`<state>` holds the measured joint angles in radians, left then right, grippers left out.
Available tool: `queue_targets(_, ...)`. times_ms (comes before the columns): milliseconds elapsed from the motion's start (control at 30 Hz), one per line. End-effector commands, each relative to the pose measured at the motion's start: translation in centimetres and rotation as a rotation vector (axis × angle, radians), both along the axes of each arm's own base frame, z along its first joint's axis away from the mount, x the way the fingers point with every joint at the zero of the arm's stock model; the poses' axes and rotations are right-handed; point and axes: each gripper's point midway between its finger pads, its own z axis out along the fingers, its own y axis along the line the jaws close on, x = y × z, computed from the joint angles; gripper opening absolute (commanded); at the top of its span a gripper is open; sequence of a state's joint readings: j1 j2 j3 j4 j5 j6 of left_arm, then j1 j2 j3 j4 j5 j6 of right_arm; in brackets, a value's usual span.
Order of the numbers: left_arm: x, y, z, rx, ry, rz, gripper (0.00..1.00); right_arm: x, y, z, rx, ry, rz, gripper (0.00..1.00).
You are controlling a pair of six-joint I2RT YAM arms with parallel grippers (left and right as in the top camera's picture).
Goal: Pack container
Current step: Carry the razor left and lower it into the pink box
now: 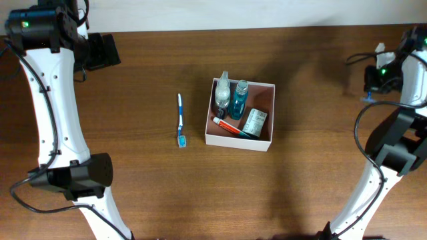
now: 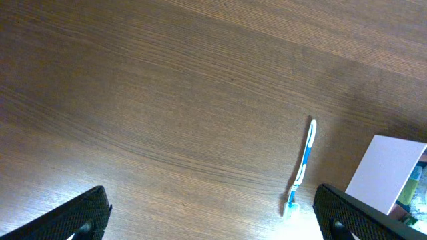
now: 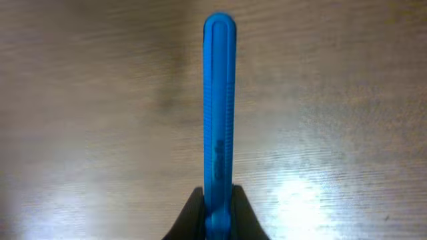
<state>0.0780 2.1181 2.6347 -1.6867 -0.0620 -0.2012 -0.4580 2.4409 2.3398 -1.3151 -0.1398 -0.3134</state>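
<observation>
We see the container (image 1: pixel 238 142) mid-table, holding two bottles (image 1: pixel 223 93), a red tube (image 1: pixel 229 125) and a small carton (image 1: pixel 254 122), with a toothbrush (image 1: pixel 181 120) lying apart on its left. Our left gripper (image 2: pixel 213 223) hangs with jaws spread wide. Our right gripper (image 3: pixel 218 210), well off to the container's right, is clenched on a slim blue handle (image 3: pixel 219 100), possibly a razor's.

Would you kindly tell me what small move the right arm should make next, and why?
Probably swing the right arm left toward the container, jaws shut. They clamp a blue handle far off to the container's right, and the container shows bare floor in its far right corner, so there seems to be room for the handle there.
</observation>
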Motion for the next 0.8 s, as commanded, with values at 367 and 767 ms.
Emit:
queue_targets(367, -0.4, 0.0, 0.8, 0.005, -0.017, -0.014, 0.99, 2.2, 14.9, 8.2, 0.29, -0.066, 0.105, 0.04)
queue_targets(767, -0.4, 0.0, 0.8, 0.005, -0.017, -0.014, 0.99, -0.1, 25.8, 7.9, 0.333, 0.096, 0.187, 0.04)
